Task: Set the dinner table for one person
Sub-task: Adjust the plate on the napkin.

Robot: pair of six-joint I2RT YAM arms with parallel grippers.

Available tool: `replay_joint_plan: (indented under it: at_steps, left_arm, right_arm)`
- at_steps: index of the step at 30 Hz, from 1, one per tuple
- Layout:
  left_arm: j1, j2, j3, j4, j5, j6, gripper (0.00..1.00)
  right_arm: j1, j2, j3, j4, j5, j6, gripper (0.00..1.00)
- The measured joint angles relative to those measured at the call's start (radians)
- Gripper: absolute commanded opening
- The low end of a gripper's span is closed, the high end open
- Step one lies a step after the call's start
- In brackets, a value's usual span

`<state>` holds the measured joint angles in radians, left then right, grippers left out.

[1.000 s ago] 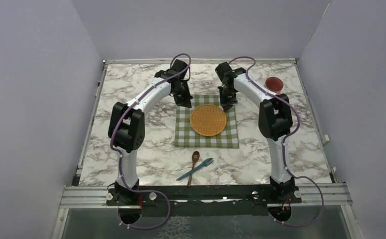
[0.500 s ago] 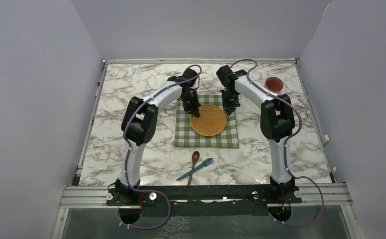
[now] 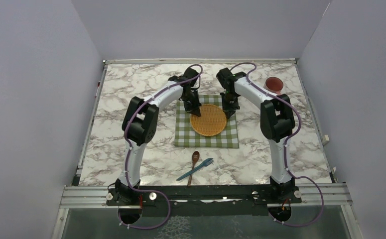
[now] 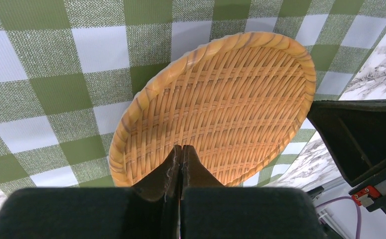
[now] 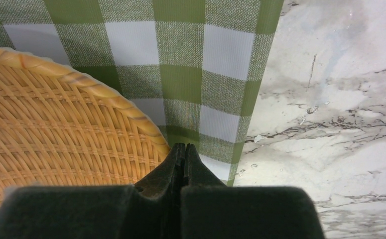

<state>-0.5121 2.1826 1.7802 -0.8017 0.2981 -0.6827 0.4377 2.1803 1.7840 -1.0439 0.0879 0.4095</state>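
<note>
The marble dinner table (image 3: 131, 89) carries a green-and-white checked cloth (image 3: 183, 137) with a round woven plate (image 3: 208, 120) on it. My left gripper (image 3: 196, 110) is shut with nothing in it at the plate's far left rim; in the left wrist view its tips (image 4: 182, 148) are over the weave of the plate (image 4: 220, 99). My right gripper (image 3: 227, 110) is also shut and empty at the far right rim. In the right wrist view its tips (image 5: 182, 147) sit just beside the plate's rim (image 5: 106, 94), over the cloth (image 5: 181, 74).
A wooden spoon (image 3: 194, 162) and a blue fork (image 3: 196, 169) lie crossed on the marble in front of the cloth. A small red bowl (image 3: 274, 84) stands at the back right. Grey walls close in the table on three sides.
The left arm swung right, bringing its shut gripper from the cloth's far left corner to the plate's rim, then held. The right gripper barely shifted.
</note>
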Motion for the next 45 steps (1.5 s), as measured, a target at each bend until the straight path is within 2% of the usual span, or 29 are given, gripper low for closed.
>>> replay_joint_plan:
  at_steps: [24,45]
  left_arm:
    - [-0.001,0.037,0.000,-0.001,-0.003,0.004,0.00]
    - [0.000,0.052,0.029,-0.039,-0.023,0.014,0.00]
  right_arm:
    - [0.000,0.001,0.001,0.003,-0.052,-0.001,0.01]
    - [-0.001,0.052,0.081,-0.007,-0.072,-0.019,0.01]
